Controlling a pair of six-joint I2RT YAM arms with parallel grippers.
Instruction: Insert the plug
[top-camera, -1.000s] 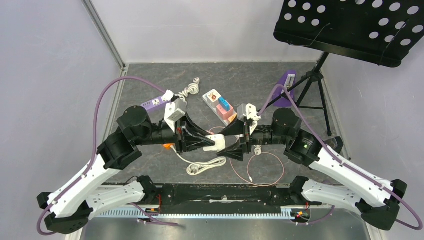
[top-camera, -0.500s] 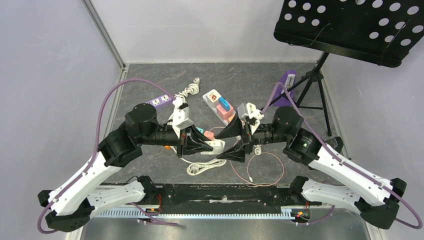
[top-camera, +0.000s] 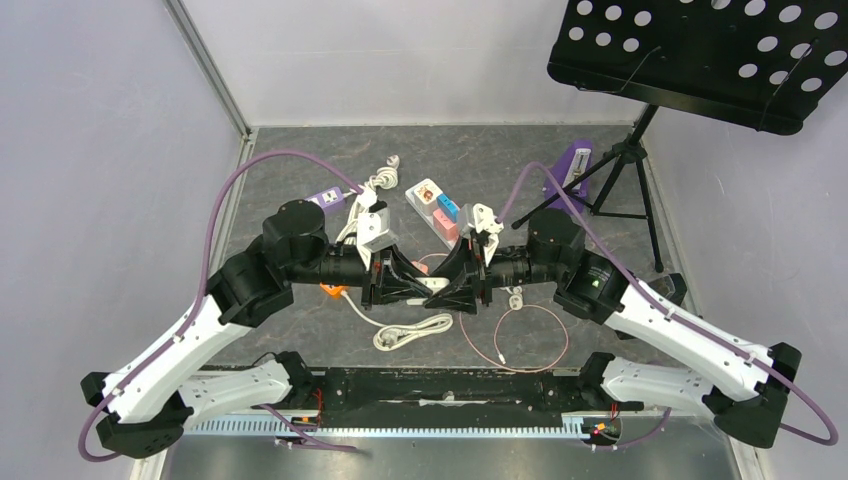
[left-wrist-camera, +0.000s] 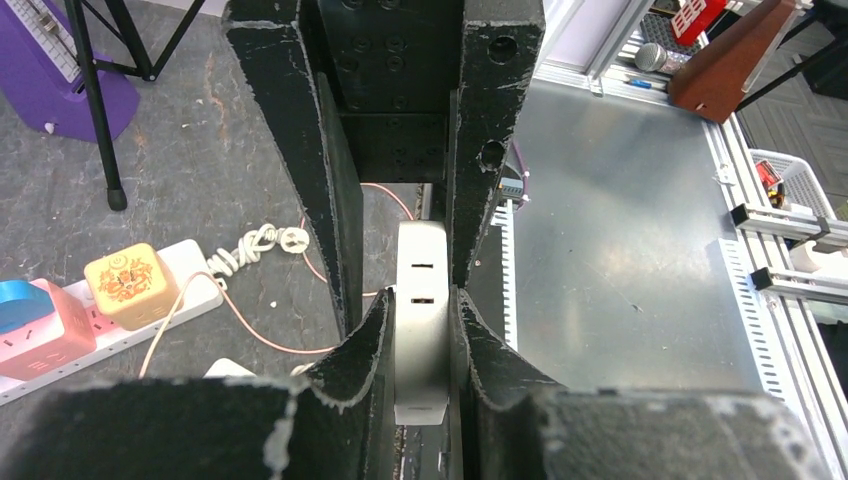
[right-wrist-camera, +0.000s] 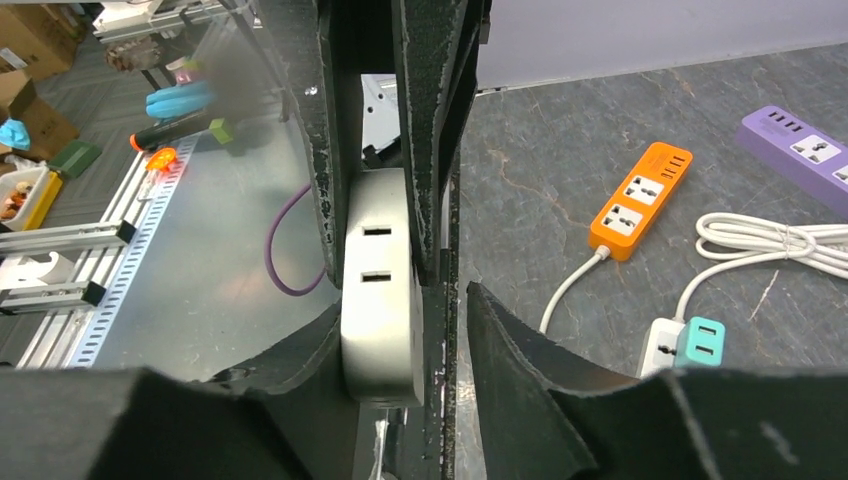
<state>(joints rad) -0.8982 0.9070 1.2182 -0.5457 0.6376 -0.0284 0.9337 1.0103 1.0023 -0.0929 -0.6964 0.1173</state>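
A white block with two slots (left-wrist-camera: 420, 330) is clamped between my left gripper's (left-wrist-camera: 421, 300) fingers, which are shut on its flat sides. In the top view the left gripper (top-camera: 412, 285) and right gripper (top-camera: 457, 283) meet nose to nose at the mat's middle, the block (top-camera: 434, 285) between them. My right gripper (right-wrist-camera: 405, 300) reaches around the same block (right-wrist-camera: 378, 300). One of its fingers touches the block. The other stands apart from the left arm's finger, with a gap showing. A coiled white cable (top-camera: 410, 332) lies below. I cannot pick out a plug for certain.
An orange power strip (right-wrist-camera: 640, 200), a purple strip (right-wrist-camera: 800, 150) and a white strip with a teal adapter (right-wrist-camera: 705, 340) lie on the mat. Another white strip (top-camera: 440, 212) carries coloured adapters. A pink cable loop (top-camera: 520, 335) lies near the front. A music stand's tripod (top-camera: 620, 165) stands back right.
My right gripper's jaws have narrowed around the white block. Both wrists have shifted slightly toward each other and levelled out. The left gripper's hold on the block is unchanged.
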